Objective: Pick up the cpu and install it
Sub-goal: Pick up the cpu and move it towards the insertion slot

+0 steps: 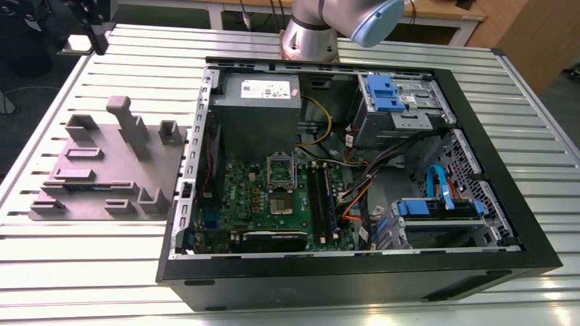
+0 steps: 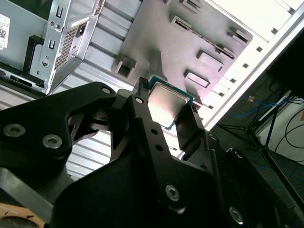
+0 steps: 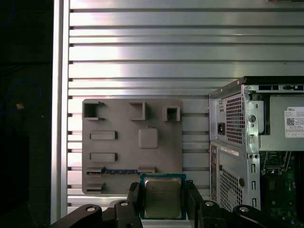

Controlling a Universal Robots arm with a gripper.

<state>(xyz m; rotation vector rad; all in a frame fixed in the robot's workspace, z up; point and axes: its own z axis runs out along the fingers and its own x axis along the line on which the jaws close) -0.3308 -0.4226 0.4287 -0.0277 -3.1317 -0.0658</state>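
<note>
Slatted aluminium tabletop [image 1: 73,272] is lying under everything you are working over.

Closest to your wrist cameras, the gripper [image 3: 163,202] is clenching the cpu [image 3: 163,194], with one black finger [image 3: 134,199] pressing on each of two opposite edges. In the first wrist view the chip is turning its pale metal top squarely to the lens. Its sides are running parallel with the edges of the grey fixture plate [image 3: 128,118] lying beyond it on the slats. Being square, it is offering you no long axis.

The second wrist view is catching the same chip from a slant. There you are seeing a thin green edge under the lid and light glaring off the metal, with the gripper's black linkage crowding the foreground.

Farther off, both wrist views are showing a rear corner of the open computer case [image 3: 237,142] standing beside the plate.

The exterior view is giving you the inside of that case. The metal-framed socket [image 1: 282,202] is sitting on the green board, with the grey power-supply box [image 1: 258,102] at twelve o'clock from it. In that view the fixture plate is lying at nine o'clock from the case, and the arm [image 1: 313,34] is rising at twelve o'clock.
</note>
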